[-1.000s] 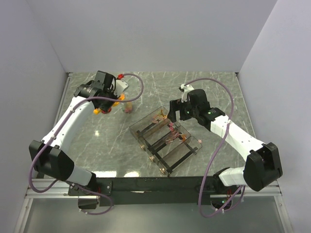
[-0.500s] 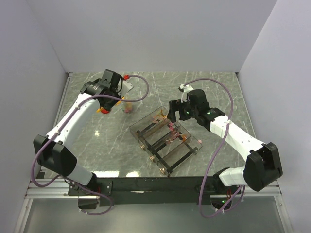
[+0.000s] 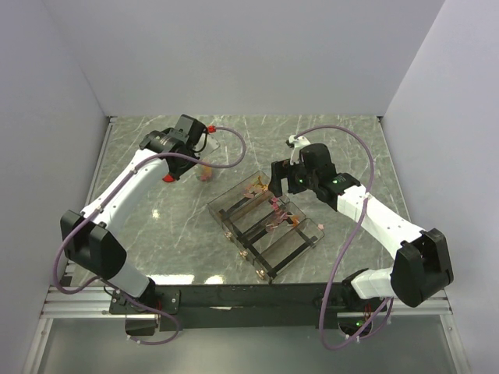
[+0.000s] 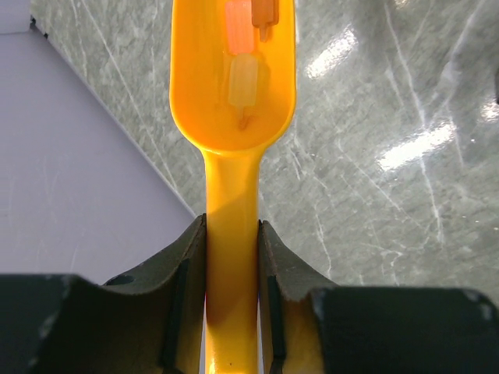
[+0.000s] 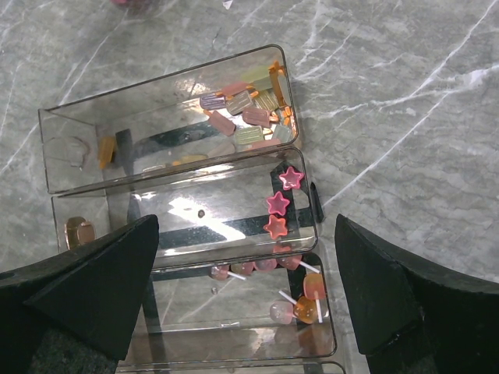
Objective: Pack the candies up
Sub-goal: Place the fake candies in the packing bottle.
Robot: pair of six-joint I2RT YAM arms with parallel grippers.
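Overhead, left gripper (image 3: 199, 149): over the far left part of the marble table (image 3: 156, 226); its fingers cannot be made out from here.
Overhead, candies (image 3: 206, 173): a small pinkish heap lies loose on the table just beside that gripper, with a red lid (image 3: 168, 178) near it.
Overhead, clear divided box (image 3: 265, 226): sits at an angle mid-table, with the right gripper (image 3: 277, 181) hovering above its far end.
Left wrist, left gripper (image 4: 232, 257): fingers (image 4: 187, 273) are narrow and clamped on the handle of the yellow scoop (image 4: 232, 179).
Left wrist, candies (image 4: 243, 82): a pale yellow one and a pink-orange one lie in the scoop's bowl, above the marble.
Right wrist, right gripper (image 5: 245, 257): fingers (image 5: 93, 288) are spread wide and hold nothing, above the box (image 5: 164, 128).
Right wrist, candies (image 5: 245, 109): wrapped pieces are clustered at the right end of the top compartment.
Right wrist, other compartments: three star sweets (image 5: 278, 204) are in the middle one and lollipops (image 5: 300, 300) in the one below.
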